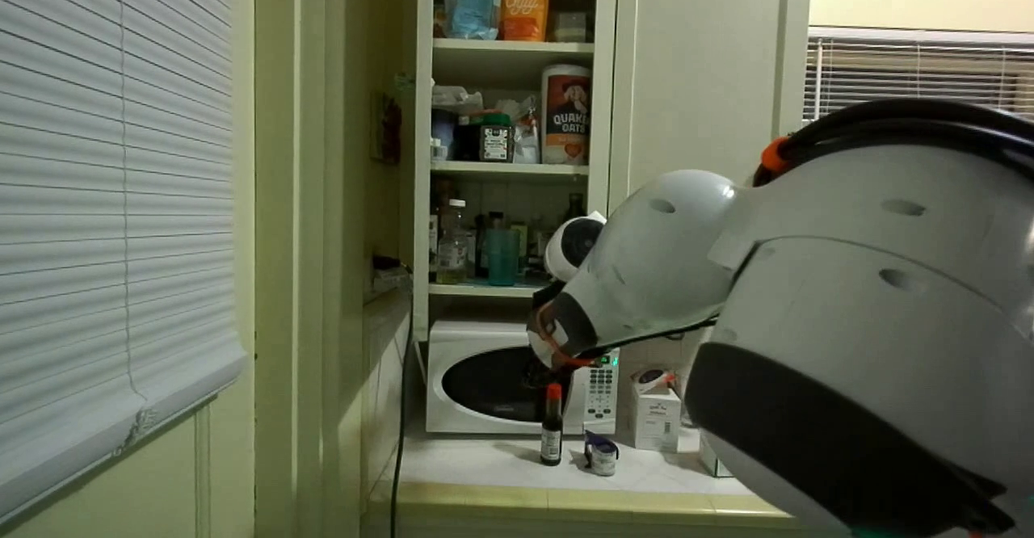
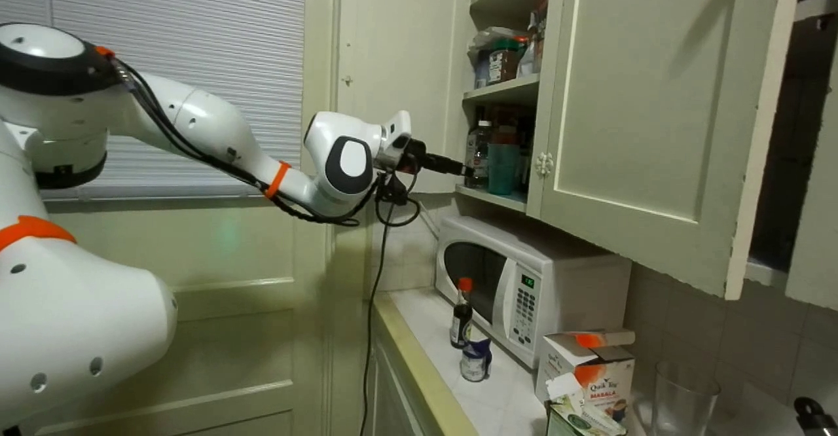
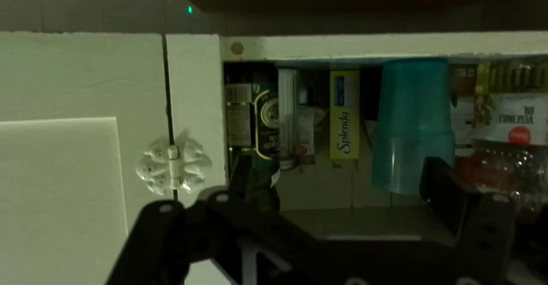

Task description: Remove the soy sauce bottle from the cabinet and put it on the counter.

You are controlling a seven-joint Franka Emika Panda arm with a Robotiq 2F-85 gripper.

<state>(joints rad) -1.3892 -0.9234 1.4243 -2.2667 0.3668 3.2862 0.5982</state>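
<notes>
The dark soy sauce bottle [image 1: 552, 433] with a red cap stands upright on the white counter [image 1: 468, 461], in front of the microwave. It also shows in an exterior view [image 2: 461, 321]. It is out of the wrist view. The open cabinet [image 1: 509, 170] stands above. My gripper [image 2: 469, 171] is at the front of its lowest shelf, well above the bottle. In the wrist view, which stands upside down, the gripper [image 3: 336, 178] has its fingers wide apart with nothing held between them. One fingertip overlaps the teal cup [image 3: 413, 122]; I cannot tell whether they touch.
The lowest shelf holds a green oil bottle [image 3: 263, 122], a yellow Splenda box [image 3: 344, 116] and a vegetable oil bottle [image 3: 518, 118]. The microwave [image 2: 589, 292] is below. A small jar [image 2: 474, 363], tea box [image 2: 589, 374] and glass [image 2: 684, 397] are on the counter. A cabinet door [image 2: 641, 109] adjoins.
</notes>
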